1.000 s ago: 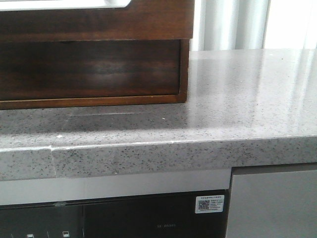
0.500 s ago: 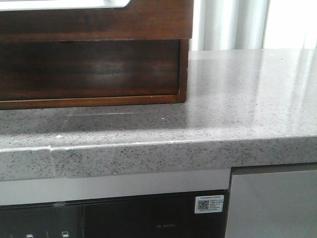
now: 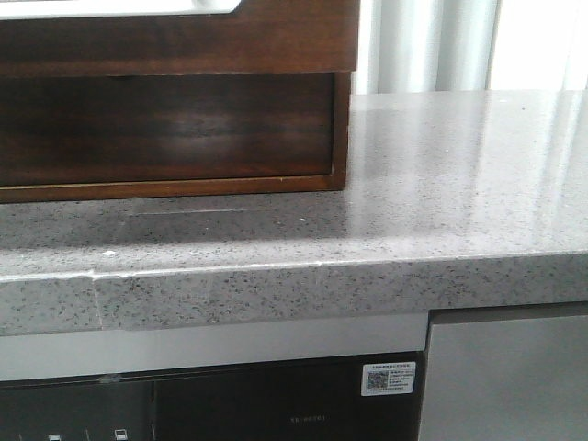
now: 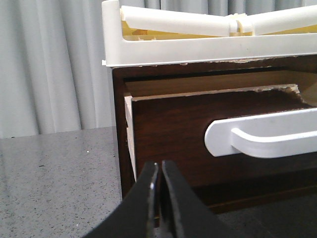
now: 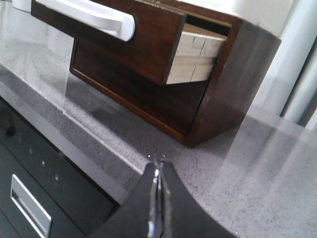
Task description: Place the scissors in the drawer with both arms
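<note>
The scissors do not show in any view. The drawer is the upper one of a dark wooden cabinet and stands pulled out over the counter. It also shows in the left wrist view and the right wrist view, with a white handle on its front. My left gripper is shut and empty, low in front of the drawer's left end. My right gripper is shut, above the counter's front edge, off to the cabinet's right. A thin bright glint runs between its fingers. Neither gripper shows in the front view.
The cabinet stands at the back left of the grey speckled counter, with a recessed dark panel under the open drawer. A white tray sits on the cabinet. A dark appliance front lies under the counter. Curtains hang behind.
</note>
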`<state>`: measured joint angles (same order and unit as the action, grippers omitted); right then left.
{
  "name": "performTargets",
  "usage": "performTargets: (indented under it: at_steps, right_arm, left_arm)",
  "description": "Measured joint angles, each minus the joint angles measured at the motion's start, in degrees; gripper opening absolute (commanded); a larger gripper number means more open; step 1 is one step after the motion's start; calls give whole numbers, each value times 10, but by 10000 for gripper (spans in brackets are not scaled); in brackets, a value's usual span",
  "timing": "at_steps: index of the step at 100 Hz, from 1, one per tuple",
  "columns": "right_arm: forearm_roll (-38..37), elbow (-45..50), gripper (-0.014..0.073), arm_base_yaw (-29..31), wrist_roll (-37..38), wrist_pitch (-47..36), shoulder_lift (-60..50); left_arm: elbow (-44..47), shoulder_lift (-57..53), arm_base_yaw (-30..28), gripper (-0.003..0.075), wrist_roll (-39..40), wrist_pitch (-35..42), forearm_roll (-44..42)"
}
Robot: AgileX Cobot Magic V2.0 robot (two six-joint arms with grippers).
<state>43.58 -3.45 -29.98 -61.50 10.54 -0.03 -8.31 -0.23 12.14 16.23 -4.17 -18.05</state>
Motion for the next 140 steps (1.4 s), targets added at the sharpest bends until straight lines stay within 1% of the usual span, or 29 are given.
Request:
performTargets:
  at_steps: [45,52,61,73,90,99,112,123,140]
  right_arm:
    - [0,12,-45,0,0,3,0]
    - [0,12,-45,0,0,3,0]
    - [0,12,-45,0,0,3,0]
    - [0,12,-45,0,0,3,0]
    - [0,12,-45,0,0,3,0]
    - [0,12,-45,0,0,4,0]
    - [0,12,-45,0,0,5,0]
    - [0,12,-45,0,0,5,0]
    - [0,12,-45,0,0,5,0]
  left_arm:
    - [13,0,0,-19,0,0,0]
    - [17,0,0,-20,0,-4,13]
    - [18,0,-5,-20,0,-9,54]
    - [18,0,-37,-20,-18,-12,87]
    - [21,0,-104,-20,-130,-13,155]
    - [37,0,-133,-20,-162,3,172]
    - [78,0,-151,-20,-172,35,180]
    - [81,0,-152,-20,-156,31,180]
    - [81,0,-152,-20,-137,-18,180]
